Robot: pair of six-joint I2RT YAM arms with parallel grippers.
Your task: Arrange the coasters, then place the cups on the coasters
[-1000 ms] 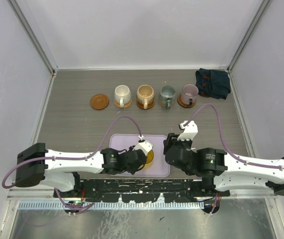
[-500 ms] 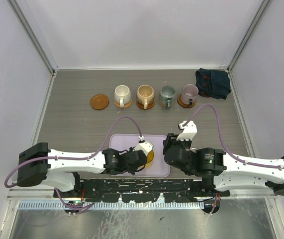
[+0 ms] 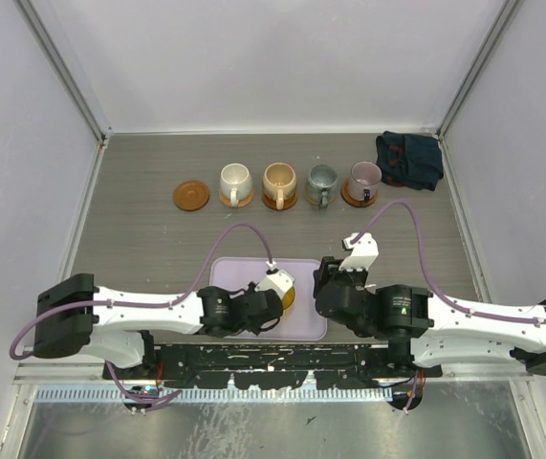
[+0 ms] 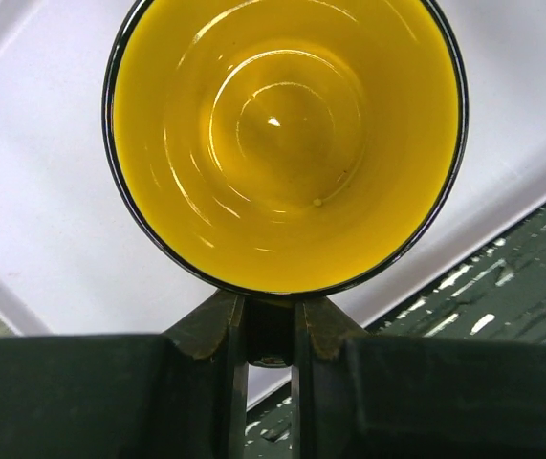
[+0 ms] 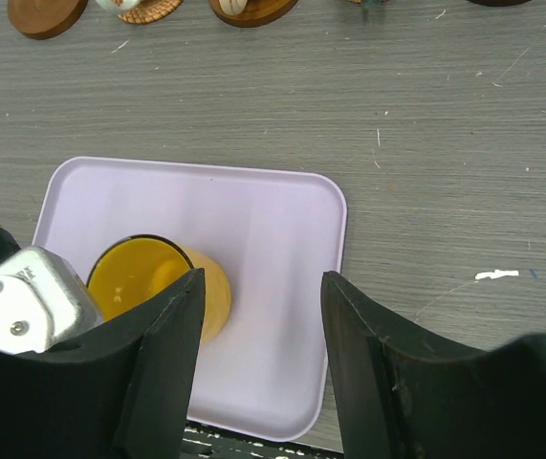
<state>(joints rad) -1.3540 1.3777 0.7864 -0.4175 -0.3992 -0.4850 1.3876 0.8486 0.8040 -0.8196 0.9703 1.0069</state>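
The yellow cup (image 4: 282,143) stands upright on the lavender tray (image 5: 282,239), mouth up, so its long axis runs straight up from the bench (image 5: 425,143). The left wrist camera looks right down into its glossy bowl, which has a thin dark rim. Its handle (image 4: 271,333) sticks out from the rim toward the left arm and sits in the slot between the left fingers (image 4: 213,330). Those fingers are drawn in narrow, one on each side of the handle. I cannot tell whether they actually press it.

The right fingers (image 5: 167,354) hang spread wide above the tray with nothing between them. The yellow cup shows below them, partly behind the left-hand one.

At the far side of the bench runs a row of five coasters. The one at the left end (image 3: 192,195) is bare. The other four each carry a cup: cream (image 3: 235,182), tan (image 3: 279,181), grey-green (image 3: 322,181) and mauve (image 3: 363,178), all upright. Their handles seem to point back toward the arms. A dark crumpled cloth (image 3: 409,160) lies just beside the mauve cup, in the far right corner.
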